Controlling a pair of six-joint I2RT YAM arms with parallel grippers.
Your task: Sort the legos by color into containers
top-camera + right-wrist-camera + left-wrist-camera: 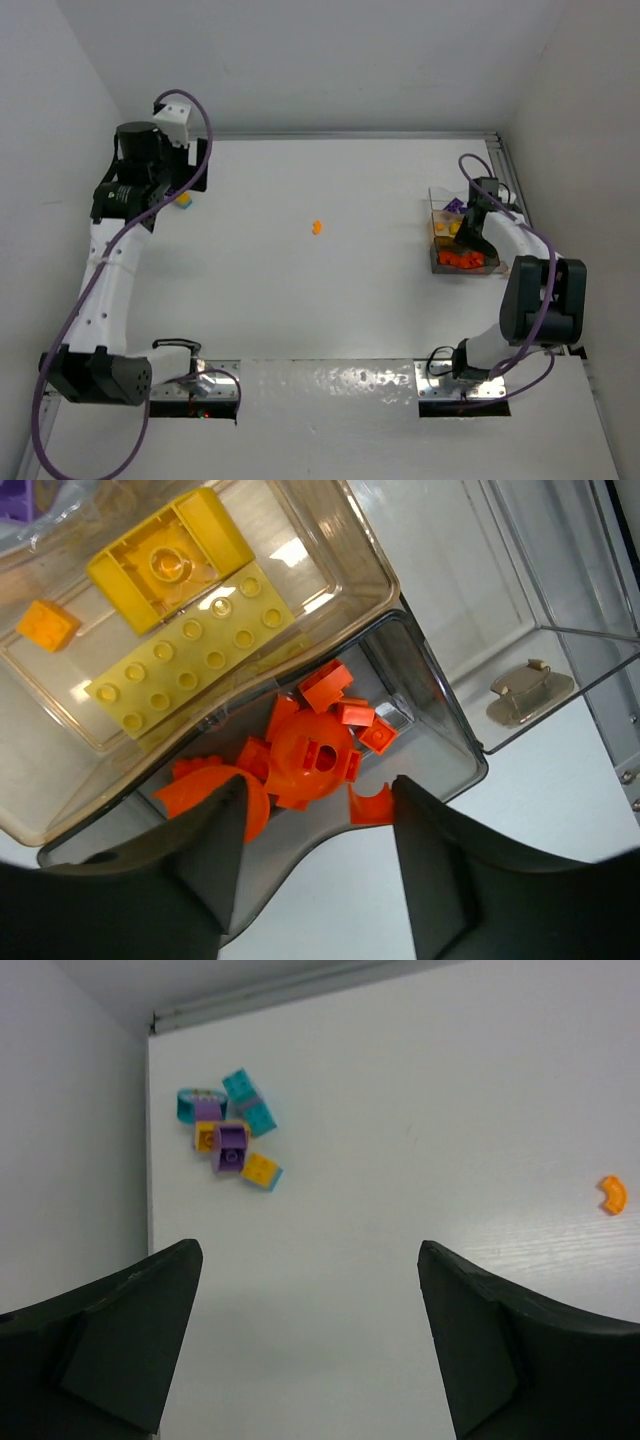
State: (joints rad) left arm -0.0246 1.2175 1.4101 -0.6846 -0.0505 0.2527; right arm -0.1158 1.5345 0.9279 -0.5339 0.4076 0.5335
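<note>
1. From the top, a white table (330, 300) is sitting between plain white walls, with a rail (350, 135) running along the far edge. Lots of white table is showing in the middle.
2. The left gripper (190, 180) is hanging at the far left corner, close to the side wall. A small pile of legos (184, 200) is lying just beside it.
3. A lone orange lego (317, 227) is lying out in the middle, well apart from both arms.
4. The containers (440, 262) are sitting at the right side, near the right wall. The right gripper (466, 228) is hanging over them.
5. In the left wrist view, the left gripper (310, 1330) is spreading its fingers (130, 1340) wide with nothing between them. The pile of legos (230, 1130), teal, purple and yellow, is lying ahead by the wall. The lone orange lego (612, 1194) is far off to the right.
6. In the right wrist view, the right gripper (320, 880) is also spreading wide and holding nothing. It is pointing into the containers (440, 710).
7. Orange legos (310, 750) are lying in the near bin, close to the fingers (150, 880). Yellow legos (180, 610) are lying in the next bin.
8. A metal clip (525, 685) is sitting outside the bins, by the wall.
</note>
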